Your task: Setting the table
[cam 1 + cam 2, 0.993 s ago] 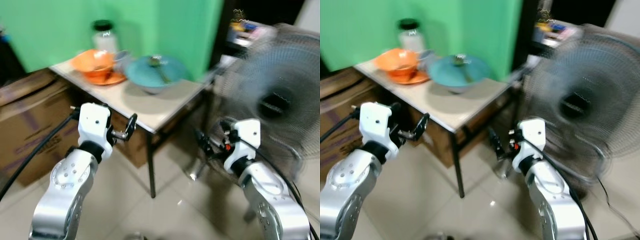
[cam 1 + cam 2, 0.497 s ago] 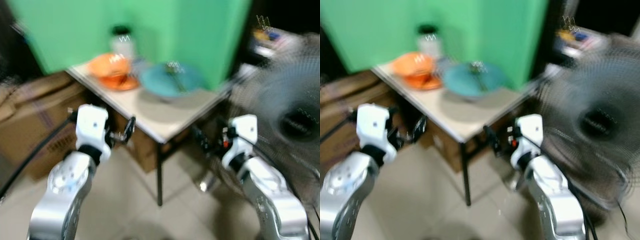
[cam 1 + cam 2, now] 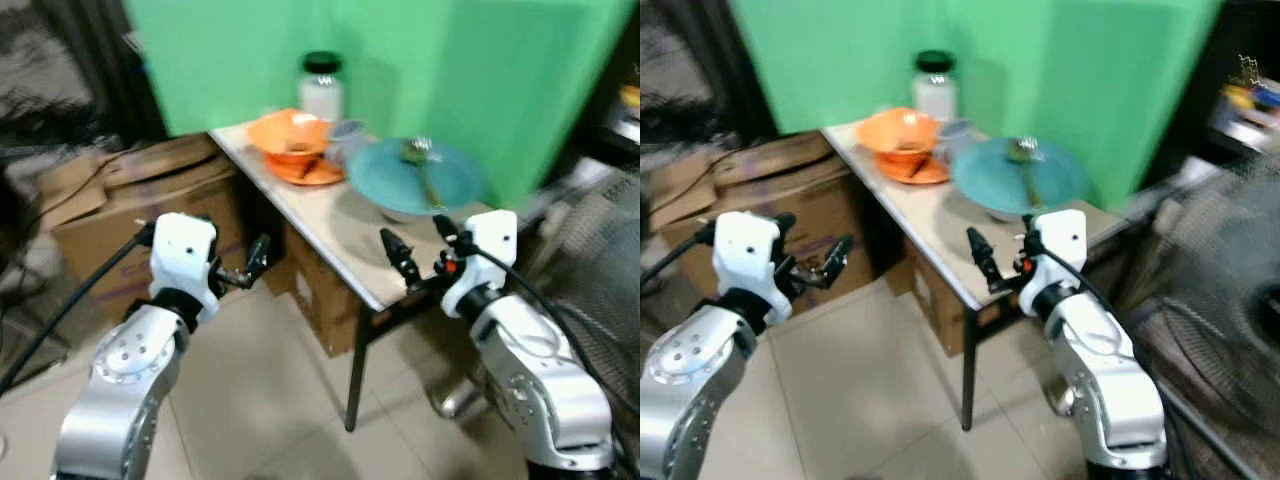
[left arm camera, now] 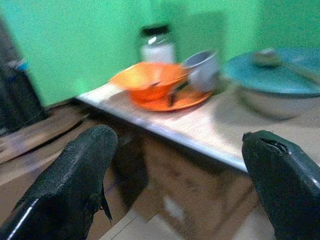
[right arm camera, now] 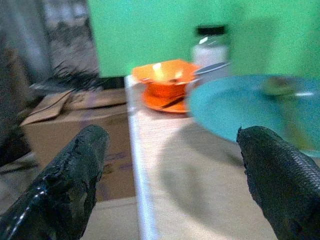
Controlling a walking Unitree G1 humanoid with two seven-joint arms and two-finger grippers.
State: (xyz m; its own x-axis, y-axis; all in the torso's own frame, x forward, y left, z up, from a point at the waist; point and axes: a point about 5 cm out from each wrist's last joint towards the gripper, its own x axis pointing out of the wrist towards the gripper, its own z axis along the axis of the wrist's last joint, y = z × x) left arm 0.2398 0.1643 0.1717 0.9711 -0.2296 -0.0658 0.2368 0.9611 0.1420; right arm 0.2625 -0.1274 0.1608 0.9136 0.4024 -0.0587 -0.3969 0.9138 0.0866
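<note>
A small pale table point(image 3: 345, 235) stands against a green wall. On it sit an orange bowl point(image 3: 290, 132) on an orange plate point(image 3: 310, 172), a grey cup point(image 3: 345, 135), a white jar with a black lid point(image 3: 320, 88), and a teal plate point(image 3: 415, 180) resting on a bowl, with a spoon point(image 3: 420, 160) lying on it. My left gripper point(image 3: 255, 262) is open and empty, held left of the table and higher than its top. My right gripper point(image 3: 420, 245) is open and empty at the table's near right edge, just short of the teal plate point(image 5: 235, 102).
Cardboard boxes point(image 3: 130, 190) lie on the tiled floor to the left of and under the table. A standing fan point(image 3: 600, 240) is close on the right, behind my right arm. Dark clutter fills the far left corner.
The camera has swung and moved closer, so the table has shifted toward the centre and the fan to the right edge. Both arms keep their pose; the right gripper is now at the table edge.
</note>
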